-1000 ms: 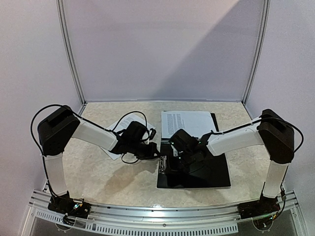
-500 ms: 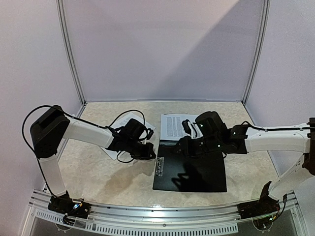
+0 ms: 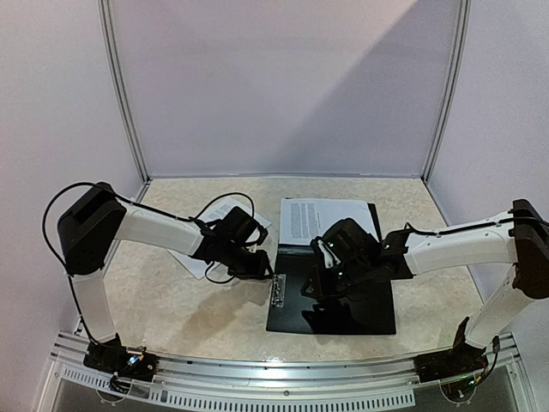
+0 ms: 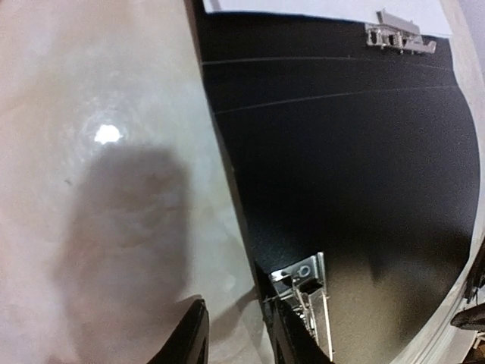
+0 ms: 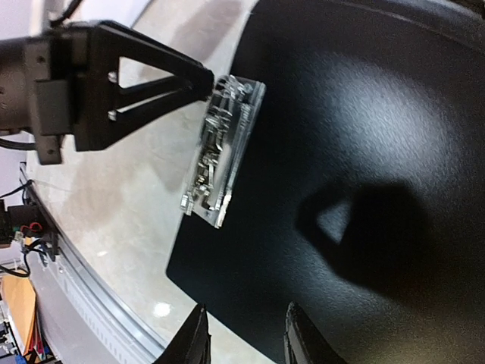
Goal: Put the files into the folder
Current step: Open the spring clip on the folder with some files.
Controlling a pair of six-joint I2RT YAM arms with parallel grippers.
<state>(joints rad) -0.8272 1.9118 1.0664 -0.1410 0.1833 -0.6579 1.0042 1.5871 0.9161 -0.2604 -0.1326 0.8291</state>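
Note:
The black folder (image 3: 343,309) lies open in the middle of the table, with a metal clip (image 3: 277,292) on its near half's left edge. White printed files (image 3: 326,221) rest on its far half. More sheets (image 3: 196,264) lie on the table under my left arm. My left gripper (image 3: 269,276) sits low at the folder's left edge beside the clip (image 4: 303,280), jaws apart, nothing held. My right gripper (image 3: 319,290) hovers over the near half, open above bare black cover (image 5: 341,114). The right wrist view shows the left gripper (image 5: 98,83) next to the clip (image 5: 223,152).
A second small clip (image 4: 398,38) sits by the white sheets' edge at the folder's far side. Beige tabletop (image 3: 171,309) lies left of the folder. White walls close in the back and both sides, and a metal rail (image 3: 283,378) runs along the near edge.
Both grippers have opened. My right arm swung out toward the back, then returned over the folder's near half. The folder has shifted slightly left.

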